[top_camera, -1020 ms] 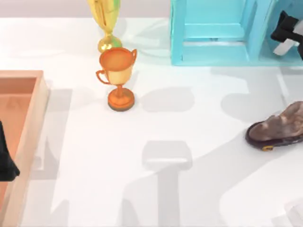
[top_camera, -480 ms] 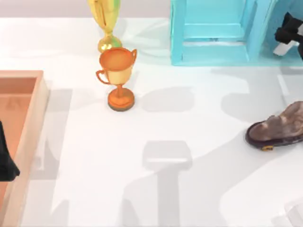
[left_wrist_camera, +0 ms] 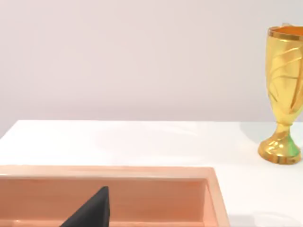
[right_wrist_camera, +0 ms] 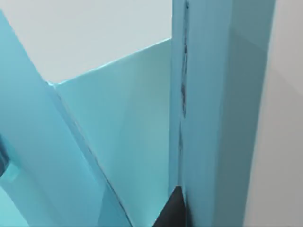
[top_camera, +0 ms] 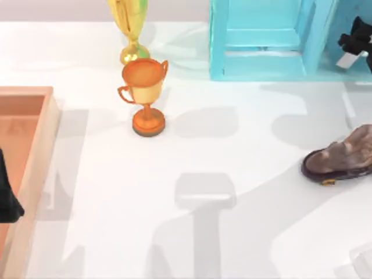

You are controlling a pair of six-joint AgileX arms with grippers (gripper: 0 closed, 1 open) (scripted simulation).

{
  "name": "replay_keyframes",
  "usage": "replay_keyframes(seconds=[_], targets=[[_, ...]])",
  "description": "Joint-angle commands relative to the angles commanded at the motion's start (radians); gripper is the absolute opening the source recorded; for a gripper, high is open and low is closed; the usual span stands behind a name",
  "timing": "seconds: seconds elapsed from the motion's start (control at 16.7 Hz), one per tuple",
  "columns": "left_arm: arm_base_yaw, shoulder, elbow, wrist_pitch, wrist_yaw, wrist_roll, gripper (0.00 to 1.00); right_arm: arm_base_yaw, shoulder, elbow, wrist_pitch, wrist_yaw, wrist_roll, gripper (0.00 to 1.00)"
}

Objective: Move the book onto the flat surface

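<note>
The turquoise shelf unit [top_camera: 261, 40] stands at the table's back right. In its right compartment I see a darker teal-blue slab, apparently the book [top_camera: 346, 17], standing upright; up close the book [right_wrist_camera: 227, 94] rises beside a lighter shelf wall [right_wrist_camera: 118, 132]. My right gripper [top_camera: 354, 43] reaches into that compartment, right against the book, and one dark fingertip [right_wrist_camera: 173, 210] shows at its foot. The flat surface, a white tabletop [top_camera: 232, 145], lies bare in front. My left gripper [top_camera: 6, 197] is parked over the wooden tray.
An orange trophy [top_camera: 145, 93] and a gold trophy [top_camera: 131, 29] stand at the back left of centre. The light wooden tray [top_camera: 40, 145] lines the left edge. A brown shoe [top_camera: 343, 157] lies at the right edge in front of the shelf.
My right gripper has shifted a little to the right, deeper into the shelf's right compartment. Nothing else has moved.
</note>
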Motion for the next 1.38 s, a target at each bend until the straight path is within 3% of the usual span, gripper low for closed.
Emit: replay_keyframes(seconds=[0.66,1.38], targets=[[0.000,0.000,0.000,0.000,0.000,0.000,1.00,0.003,-0.027,-0.017,-0.015,-0.001,0.005,0.00],[0.000,0.000,0.000,0.000,0.000,0.000,1.00,-0.004,-0.533,-0.255,-0.268,-0.019,0.003,0.00]])
